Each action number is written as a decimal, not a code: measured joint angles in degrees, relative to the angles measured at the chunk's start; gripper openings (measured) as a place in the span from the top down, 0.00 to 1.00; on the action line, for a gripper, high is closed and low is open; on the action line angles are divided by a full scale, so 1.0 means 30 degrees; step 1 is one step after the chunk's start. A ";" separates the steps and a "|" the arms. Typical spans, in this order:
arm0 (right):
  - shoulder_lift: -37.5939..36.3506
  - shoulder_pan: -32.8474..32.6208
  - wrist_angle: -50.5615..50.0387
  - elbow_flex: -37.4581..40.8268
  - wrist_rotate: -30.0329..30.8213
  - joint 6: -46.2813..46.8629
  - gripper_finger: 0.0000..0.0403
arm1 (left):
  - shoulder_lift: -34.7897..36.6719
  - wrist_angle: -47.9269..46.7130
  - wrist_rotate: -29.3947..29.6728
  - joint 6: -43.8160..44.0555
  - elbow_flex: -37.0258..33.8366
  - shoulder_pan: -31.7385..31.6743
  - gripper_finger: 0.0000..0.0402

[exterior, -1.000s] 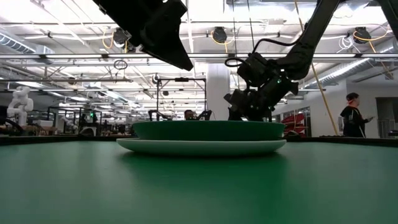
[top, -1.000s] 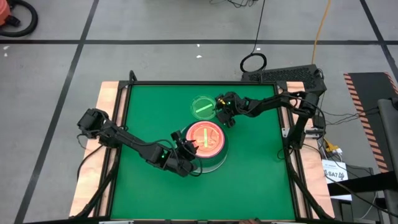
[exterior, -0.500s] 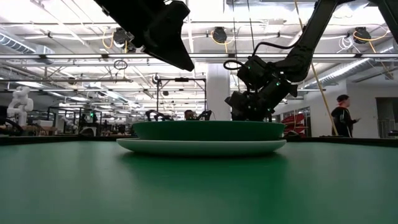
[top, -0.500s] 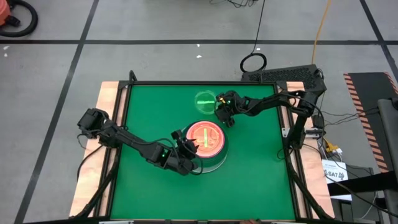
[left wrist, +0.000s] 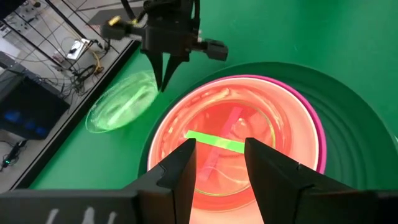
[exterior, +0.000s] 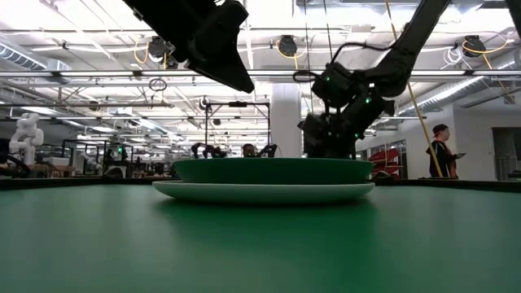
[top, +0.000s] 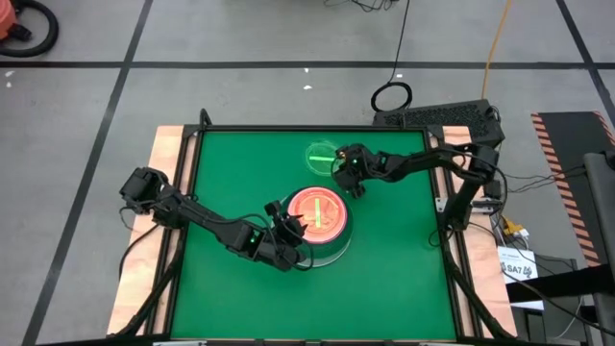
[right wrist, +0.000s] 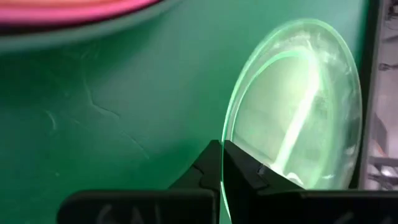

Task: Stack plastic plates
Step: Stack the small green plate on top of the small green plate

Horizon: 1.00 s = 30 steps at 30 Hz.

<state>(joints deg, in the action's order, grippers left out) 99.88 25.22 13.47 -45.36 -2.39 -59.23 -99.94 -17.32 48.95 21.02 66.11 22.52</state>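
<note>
A stack of plates (top: 317, 217) stands mid-table: a pale plate (exterior: 264, 193) at the bottom, a dark green one (exterior: 273, 169) on it, then bright pink, with an orange plate (left wrist: 230, 146) on top. My left gripper (left wrist: 221, 155) is open and empty above the stack's left side, well clear of it in the low view (exterior: 220, 49). My right gripper (top: 340, 169) is shut on the small translucent green plate (top: 320, 154), just beyond the stack toward the far edge. It also shows in the left wrist view (left wrist: 121, 102). My right gripper pinches the translucent green plate's rim (right wrist: 227, 132), on the side nearest the stack, between its two fingers. The fingers point down at it from above (left wrist: 166, 68). The plate is tilted, this rim raised and its far side low toward the table.
The green table top (top: 240, 173) is bare left and right of the stack. A raised frame (top: 197, 135) runs round it. A person (exterior: 440, 150) stands in the room beyond the table.
My right gripper has risen a little, still shut on the translucent green plate's rim. The plate has tipped up from lying flat: the held rim has lifted while its far side has stayed low. My left gripper has kept still.
</note>
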 joint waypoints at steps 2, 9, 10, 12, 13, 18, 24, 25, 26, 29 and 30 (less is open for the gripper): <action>-0.0621 -0.0272 -0.0529 0.0000 0.0723 0.0127 1.00 | 0.0000 0.0006 0.0000 -0.0007 0.0000 0.0000 0.64; -0.3353 -0.0953 -0.2844 -0.0007 0.0837 0.2238 1.00 | -0.0015 0.0310 -0.0006 -0.0022 0.0000 0.0000 0.64; -0.3790 -0.1066 -0.3221 -0.0007 0.0837 0.2506 1.00 | -0.0015 0.0343 0.0000 -0.0022 0.0000 0.0000 0.64; -0.4711 -0.1341 -0.3953 -0.0007 0.0837 0.2993 1.00 | -0.0015 0.0357 -0.0006 -0.0022 0.0000 0.0000 0.64; -0.5184 -0.1520 -0.4312 -0.0015 0.0831 0.3179 1.00 | -0.0015 0.0370 -0.0005 -0.0011 0.0000 0.0000 0.64; -0.7219 -0.2657 -0.5859 -0.0022 0.0808 0.4164 1.00 | -0.0016 0.0385 -0.0743 0.0436 0.0000 0.0160 0.64; -0.8888 -0.4146 -0.7715 -0.0036 0.0793 0.5113 1.00 | -0.0022 0.0522 -0.0801 0.1333 0.0000 0.0806 0.64; -0.9089 -0.4407 -0.7881 -0.0036 0.0794 0.5205 1.00 | -0.0022 0.0546 -0.0801 0.1537 0.0003 0.0889 0.64; -0.9222 -0.4696 -0.7989 -0.0036 0.0801 0.5354 1.00 | -0.0022 0.0556 -0.0797 0.1738 0.0007 0.0969 0.64; -0.9629 -0.5602 -0.8601 -0.0044 0.0859 0.5674 1.00 | -0.0022 0.0959 -0.0794 0.2263 0.0007 0.1172 0.64; -0.9743 -0.5903 -0.8681 -0.0044 0.0859 0.5722 1.00 | -0.0022 0.1090 -0.0794 0.2397 0.0007 0.1224 0.64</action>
<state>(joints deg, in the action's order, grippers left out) 70.65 7.51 -12.57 -45.50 0.19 -42.07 -100.01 -14.05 46.57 28.21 66.13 26.20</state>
